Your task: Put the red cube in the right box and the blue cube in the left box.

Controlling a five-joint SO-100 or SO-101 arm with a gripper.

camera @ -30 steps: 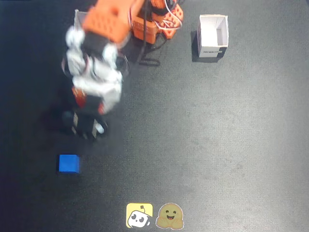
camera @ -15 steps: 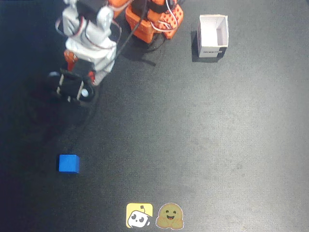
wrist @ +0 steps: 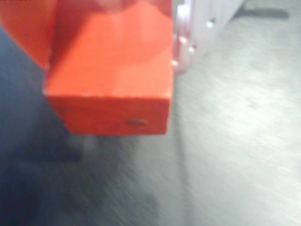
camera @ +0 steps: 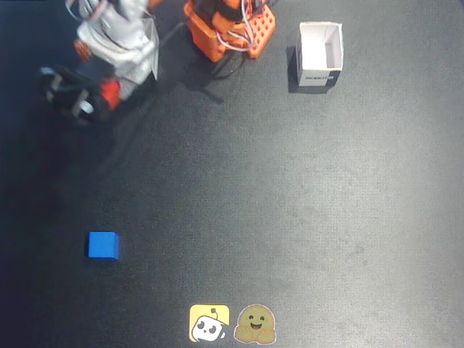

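Gripper (camera: pixel 69 98) at upper left in the fixed view, clamped on the red cube (wrist: pixel 110 77), which fills the wrist view. Blue cube (camera: pixel 103 245) alone on the dark table (camera: pixel 290 217), low left, well apart. One white box (camera: pixel 319 54) upper right, open-topped. Second box partly seen behind the gripper.

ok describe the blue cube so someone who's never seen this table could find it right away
In the fixed view, start from the orange arm base at the top of the dark table and go far down and to the left. The blue cube sits alone there, left of the two cartoon stickers at the bottom edge. It is the only bright blue thing, small and plain-faced.
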